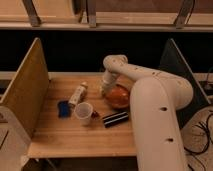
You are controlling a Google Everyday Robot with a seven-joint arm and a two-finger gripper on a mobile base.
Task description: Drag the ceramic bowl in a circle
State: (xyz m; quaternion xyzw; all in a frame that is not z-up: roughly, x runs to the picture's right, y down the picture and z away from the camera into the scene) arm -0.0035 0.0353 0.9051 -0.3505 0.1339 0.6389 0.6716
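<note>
While claw [104,91] hangs at its rim | ceramic bowl [120,97] orange-brown, glossy, upright | grip: cannot tell

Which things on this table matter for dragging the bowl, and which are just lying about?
In the job:
bowl
claw, at the bowl's left rim

Lying about:
cup
blue item
bottle
dark bar
</note>
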